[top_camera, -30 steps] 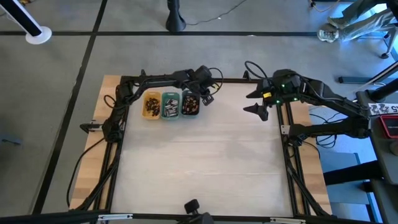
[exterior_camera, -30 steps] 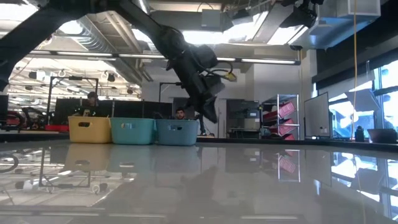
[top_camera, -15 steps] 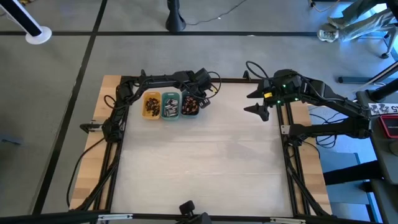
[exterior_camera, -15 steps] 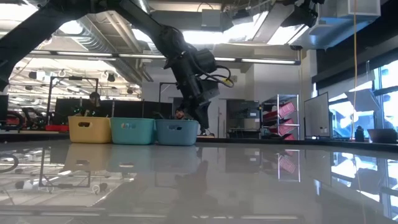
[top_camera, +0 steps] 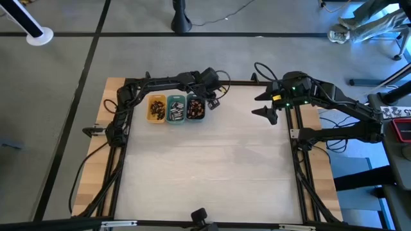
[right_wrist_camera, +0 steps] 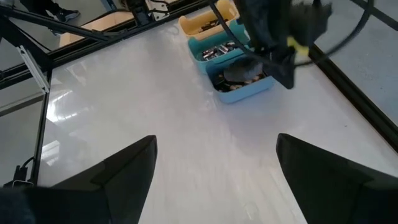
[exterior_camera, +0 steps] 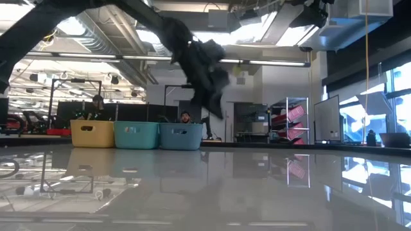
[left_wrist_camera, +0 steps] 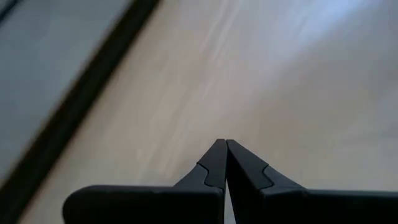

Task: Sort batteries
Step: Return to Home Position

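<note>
Three small trays stand side by side at the table's far left: yellow (top_camera: 157,108), green (top_camera: 175,108) and grey-blue (top_camera: 196,107). Each holds batteries (right_wrist_camera: 219,51), dark in the yellow one, silvery in the green one and copper-toned in the grey-blue one. My left gripper (top_camera: 212,101) hangs shut and empty just right of the grey-blue tray, above bare table; its closed tips (left_wrist_camera: 222,144) point down at the wood. My right gripper (top_camera: 266,106) hovers open and empty high at the far right, its fingers (right_wrist_camera: 134,163) spread wide.
The black frame rail (top_camera: 257,83) runs along the table's far edge just behind the trays. Bare tabletop (top_camera: 212,167) stretches from the trays toward the near edge. People and shelving show in the room beyond the table in the low view.
My left gripper dipped down beside the grey-blue tray, then rose again and drew slightly toward the table's right, staying shut throughout. The grey-blue tray has shifted slightly toward the green one.
</note>
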Tool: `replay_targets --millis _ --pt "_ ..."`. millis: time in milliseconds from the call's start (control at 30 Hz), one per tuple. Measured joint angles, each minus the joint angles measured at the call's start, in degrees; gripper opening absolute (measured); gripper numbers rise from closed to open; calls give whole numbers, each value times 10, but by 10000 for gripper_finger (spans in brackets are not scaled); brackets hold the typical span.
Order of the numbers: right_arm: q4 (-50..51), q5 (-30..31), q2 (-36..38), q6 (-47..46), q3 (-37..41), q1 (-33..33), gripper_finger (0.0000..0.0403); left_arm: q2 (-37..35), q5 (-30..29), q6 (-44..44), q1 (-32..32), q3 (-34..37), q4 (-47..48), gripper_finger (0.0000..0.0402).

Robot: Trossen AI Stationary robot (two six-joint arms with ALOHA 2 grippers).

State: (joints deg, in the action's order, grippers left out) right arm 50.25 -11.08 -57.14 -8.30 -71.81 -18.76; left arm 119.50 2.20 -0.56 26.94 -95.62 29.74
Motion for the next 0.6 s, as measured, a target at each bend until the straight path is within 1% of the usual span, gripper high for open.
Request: replay_targets --millis 67,133,233,300,467,600 --pt "-5 0 0 0 0 0 331 -19 22 -3 -4 -1 -29 0" --pt "-12 -3 1 -3 0 0 331 -39 59 -3 -5 -1 -51 0" --pt "-12 -19 4 -7 0 0 331 -78 113 0 -8 -1 -59 0" --pt "-12 -29 7 -7 0 1 331 -106 131 -1 -14 2 -61 0" --pt "-33 -13 41 -9 0 0 331 -198 143 -14 -40 46 -50 0" --pt "-77 -3 88 -21 0 0 330 -290 132 1 -55 117 -77 0"
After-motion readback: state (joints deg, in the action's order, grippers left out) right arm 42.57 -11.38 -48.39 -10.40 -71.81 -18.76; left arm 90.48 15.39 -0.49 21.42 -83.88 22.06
